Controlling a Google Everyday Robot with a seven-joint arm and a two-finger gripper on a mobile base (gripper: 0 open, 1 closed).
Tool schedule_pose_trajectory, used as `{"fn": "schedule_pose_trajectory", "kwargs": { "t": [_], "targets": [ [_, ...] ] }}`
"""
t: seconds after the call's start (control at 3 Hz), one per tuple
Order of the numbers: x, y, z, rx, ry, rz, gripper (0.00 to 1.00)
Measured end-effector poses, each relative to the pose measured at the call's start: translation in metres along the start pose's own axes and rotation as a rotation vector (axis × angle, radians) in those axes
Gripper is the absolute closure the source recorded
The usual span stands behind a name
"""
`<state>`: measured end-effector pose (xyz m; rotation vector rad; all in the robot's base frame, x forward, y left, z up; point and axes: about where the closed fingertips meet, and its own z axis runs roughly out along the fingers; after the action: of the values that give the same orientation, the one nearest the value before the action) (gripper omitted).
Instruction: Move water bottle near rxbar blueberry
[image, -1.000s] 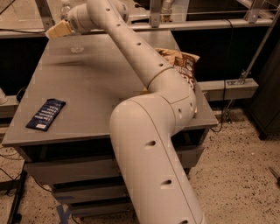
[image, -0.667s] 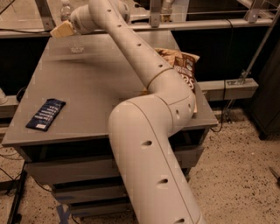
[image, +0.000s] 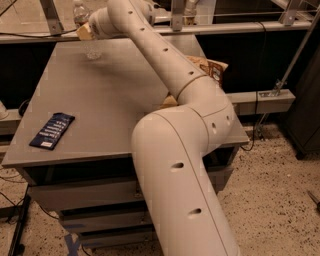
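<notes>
The water bottle (image: 90, 46) is small and clear with a white cap. It stands upright at the far left back of the grey table (image: 115, 100). My gripper (image: 86, 31) is at the end of the long cream arm and sits right at the bottle's upper body, overlapping it in the camera view. The rxbar blueberry (image: 52, 130) is a flat dark blue wrapper with white lettering. It lies near the table's front left edge, far from the bottle and the gripper.
A brown and cream chip bag (image: 210, 67) lies at the table's right side, partly behind my arm. A metal frame and rail run behind the table. The arm's big links cover the table's front right. Speckled floor lies to the right.
My gripper has moved a little to the right, from just left of the bottle to against it. The bottle has shifted slightly to the right, and the rxbar has stayed where it was.
</notes>
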<state>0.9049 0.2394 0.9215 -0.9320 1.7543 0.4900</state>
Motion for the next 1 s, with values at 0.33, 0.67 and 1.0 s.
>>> {"fn": "schedule_pose_trajectory", "kwargs": {
  "t": [0.33,0.67,1.0],
  "targets": [
    [-0.004,-0.004,-0.023,0.018,-0.009,0.013,0.87],
    [-0.014,0.012,-0.061,-0.003,-0.034,0.009,1.0],
    [-0.02,0.05,-0.099,-0.061,-0.054,0.013,1.0]
  ]
}}
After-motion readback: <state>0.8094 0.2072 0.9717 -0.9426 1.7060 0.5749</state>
